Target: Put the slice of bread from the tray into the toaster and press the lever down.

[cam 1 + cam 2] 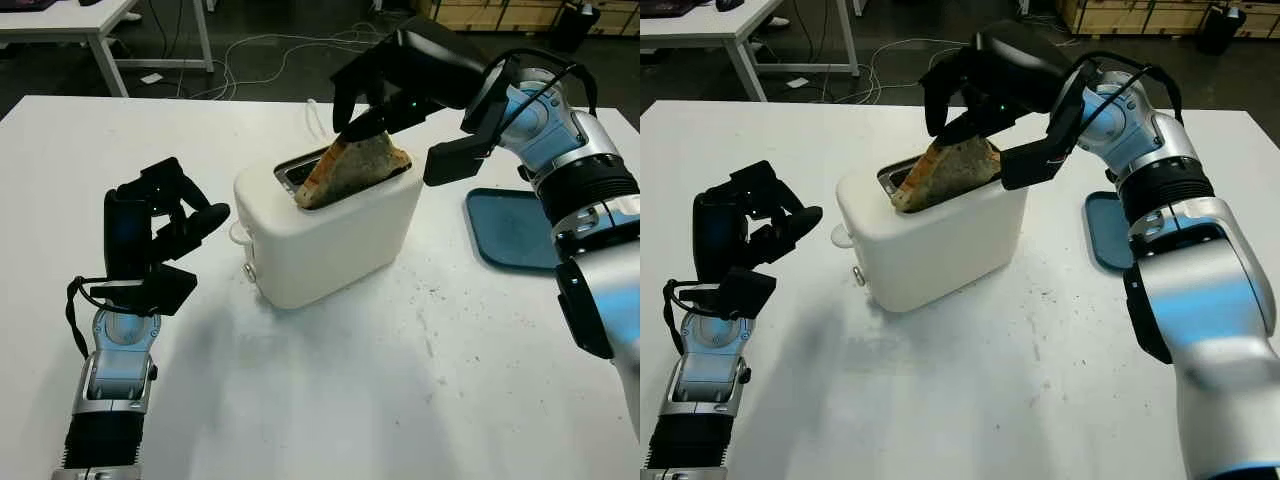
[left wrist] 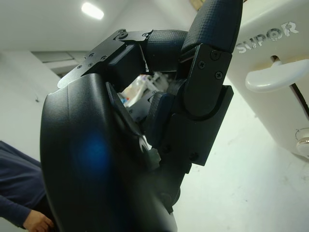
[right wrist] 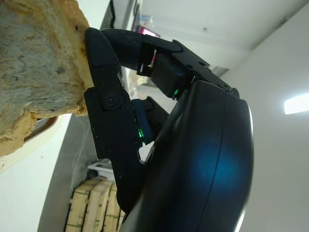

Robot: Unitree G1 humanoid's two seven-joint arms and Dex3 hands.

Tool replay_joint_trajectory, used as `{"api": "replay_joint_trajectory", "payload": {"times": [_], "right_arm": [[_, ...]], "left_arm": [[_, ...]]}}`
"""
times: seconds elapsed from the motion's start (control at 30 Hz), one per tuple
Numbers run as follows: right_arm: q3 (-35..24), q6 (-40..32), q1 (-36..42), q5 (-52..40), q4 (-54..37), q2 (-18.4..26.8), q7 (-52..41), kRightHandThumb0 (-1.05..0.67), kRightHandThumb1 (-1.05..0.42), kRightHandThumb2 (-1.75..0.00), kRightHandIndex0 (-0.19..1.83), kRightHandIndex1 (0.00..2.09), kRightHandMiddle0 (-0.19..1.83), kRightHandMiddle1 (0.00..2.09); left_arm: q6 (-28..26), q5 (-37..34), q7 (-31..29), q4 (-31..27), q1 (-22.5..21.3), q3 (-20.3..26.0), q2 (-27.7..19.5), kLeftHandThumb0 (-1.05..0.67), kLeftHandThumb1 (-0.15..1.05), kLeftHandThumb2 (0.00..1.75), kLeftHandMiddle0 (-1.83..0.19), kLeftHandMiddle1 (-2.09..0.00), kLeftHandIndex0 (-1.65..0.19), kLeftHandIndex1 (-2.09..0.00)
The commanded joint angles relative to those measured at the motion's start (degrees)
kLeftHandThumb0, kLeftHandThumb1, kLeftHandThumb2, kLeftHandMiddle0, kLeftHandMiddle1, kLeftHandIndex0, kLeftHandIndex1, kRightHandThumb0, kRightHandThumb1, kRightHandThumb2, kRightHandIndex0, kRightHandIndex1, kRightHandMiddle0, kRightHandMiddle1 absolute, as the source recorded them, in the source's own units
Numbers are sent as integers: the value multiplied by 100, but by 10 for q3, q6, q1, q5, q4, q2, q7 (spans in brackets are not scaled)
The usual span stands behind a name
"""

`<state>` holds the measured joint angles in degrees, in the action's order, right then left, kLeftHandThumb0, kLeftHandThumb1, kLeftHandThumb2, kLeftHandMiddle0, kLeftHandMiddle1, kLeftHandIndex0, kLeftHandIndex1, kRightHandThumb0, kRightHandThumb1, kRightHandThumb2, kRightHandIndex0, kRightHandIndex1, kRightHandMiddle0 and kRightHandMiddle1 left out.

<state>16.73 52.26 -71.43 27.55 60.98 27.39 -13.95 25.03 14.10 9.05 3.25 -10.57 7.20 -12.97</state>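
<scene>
Right robot hand [image 1: 372, 110] grips bread slice [image 1: 350, 168] tilted in toaster [image 1: 330, 230] slot

Bright, even overhead light; ceiling lamps [image 2: 91, 10] glaring in wrist views. Soft shadow beside boxy white plastic toaster [image 1: 330, 225] on matte white table [image 1: 400, 400]. Close black hand shells slightly blurred w/ blue sheen.

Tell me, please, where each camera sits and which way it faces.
Left eye: on the head, looking down at the toaster, bread slice and tray; both arms show.
Right eye: beside it, same scene.
Left wrist: behind the left hand, toward the toaster's lever.
Right wrist: behind the right hand, holding the bread.
</scene>
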Motion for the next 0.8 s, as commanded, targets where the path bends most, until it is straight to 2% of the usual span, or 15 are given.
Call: {"api": "replay_joint_trajectory", "payload": {"times": [0.0,0.07,0.13,0.27,0.37,0.53,0.67,0.77], "right_arm": [[-5,-22,-4,-15,-7,4,-21,-62,-92,-2,87,128,77,107],[-13,-45,-12,-38,-2,7,-74,-69,-92,-5,65,94,71,68],[-22,-77,-17,-63,-6,11,-126,-75,-92,-5,52,80,69,44],[-43,-144,-13,-108,-30,24,-217,-79,-91,-1,17,64,50,18],[-59,-204,-3,-135,-58,38,-268,-83,-88,0,3,56,38,8],[-87,-274,15,-169,-63,51,-301,-96,-84,0,0,7,9,1],[-108,-307,37,-177,-68,56,-274,-104,-84,-1,0,0,1,0],[-120,-348,52,-190,-76,57,-277,-103,-86,-1,0,0,1,0]], "left_arm": [[-2,2,3,-5,5,-1,1,-86,92,17,-125,-174,-101,-166],[0,-7,-1,-4,4,-1,2,-85,92,15,-125,-174,-101,-165],[7,-13,-3,2,2,0,2,-85,92,15,-125,-174,-101,-165],[5,-13,-4,2,1,0,0,-86,92,14,-125,-174,-101,-165],[2,-4,0,-1,1,0,-2,-86,92,15,-125,-174,-101,-165],[-1,-8,-6,-3,1,-2,-2,-86,92,16,-125,-174,-100,-165],[-4,-7,-8,-5,-1,-2,-2,-86,92,16,-125,-174,-100,-164],[-6,-4,-6,-6,-1,-2,-1,-87,92,16,-125,-174,-101,-163]]}}
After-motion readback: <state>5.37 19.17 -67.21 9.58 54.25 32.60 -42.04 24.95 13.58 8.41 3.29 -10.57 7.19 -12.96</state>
